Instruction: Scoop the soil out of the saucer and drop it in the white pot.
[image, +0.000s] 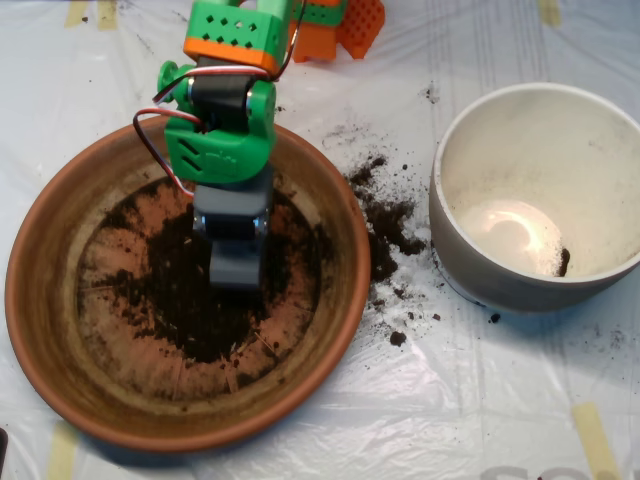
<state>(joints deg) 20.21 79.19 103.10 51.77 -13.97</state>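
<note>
Clear plastic sheeting covers the table as the grey scoop (236, 268), jaws' state impossible to tell, digs into the soil (190, 290) in the saucer (40, 300), needing a full, tight bite to avoid spills beside the white pot (480, 270).

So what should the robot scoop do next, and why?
Probably close on the soil and lift. The scoop is already down in the dark pile in the middle of the saucer. The white pot holds hardly more than a crumb, and some soil lies spilled on the plastic sheet between them.
</note>
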